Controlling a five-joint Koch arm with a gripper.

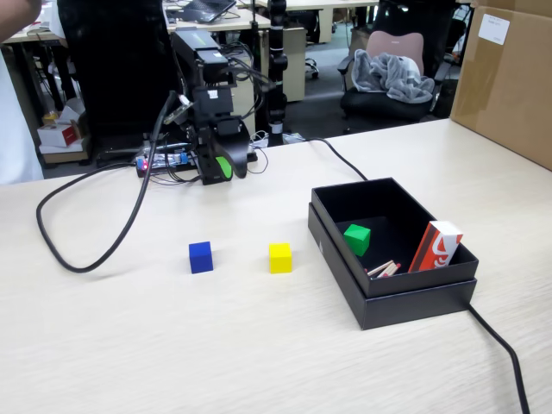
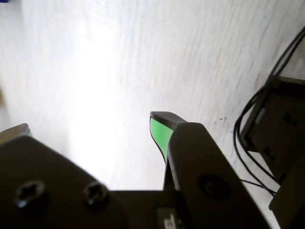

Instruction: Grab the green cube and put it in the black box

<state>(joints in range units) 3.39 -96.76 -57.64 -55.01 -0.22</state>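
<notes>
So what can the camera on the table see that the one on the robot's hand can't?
Only the fixed view shows the green cube lying inside the black box, the blue cube and the yellow cube on the table, and the whole arm. Only the wrist view shows the open gap between the jaws close up. Both show the gripper, its green tip, the pale table and black cables.

On my wrist camera the claw [image 2: 90, 126] hangs over pale, brightly lit table [image 2: 95, 57], its jaws spread with bare wood between them. The green-faced tip [image 2: 159, 131] shows clearly; the other tip barely pokes in at the left edge. Black cables [image 2: 267, 90] run beside a dark unit [image 2: 279, 124] on the right.
</notes>
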